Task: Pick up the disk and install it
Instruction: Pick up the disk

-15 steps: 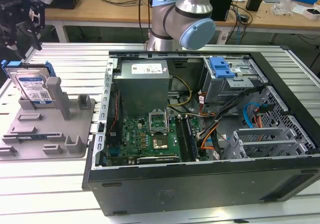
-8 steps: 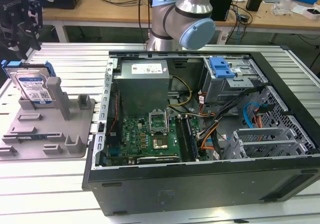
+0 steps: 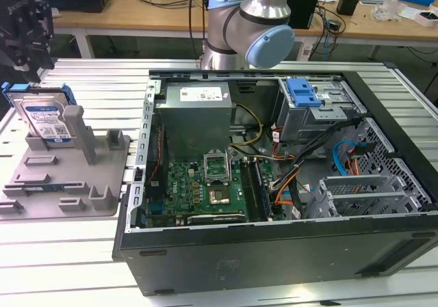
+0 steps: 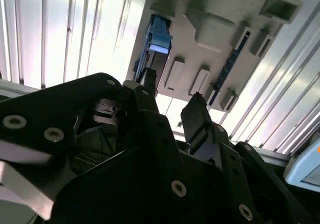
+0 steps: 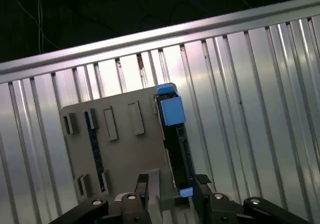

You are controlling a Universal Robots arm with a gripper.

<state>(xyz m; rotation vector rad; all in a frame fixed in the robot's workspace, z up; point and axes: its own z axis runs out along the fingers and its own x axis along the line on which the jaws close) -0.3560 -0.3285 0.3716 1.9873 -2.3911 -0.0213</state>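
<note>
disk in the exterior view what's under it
A grey tray lies under the disk, which stands on edge beside an upright post. Under the tray is the ribbed metal table. How the tray holds its lower edge is hidden.

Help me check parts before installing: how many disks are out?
1. The disk stands on edge in the grey tray at the exterior view's left, beside the open computer case. Another could sit hidden inside the case's drive cage.
</note>
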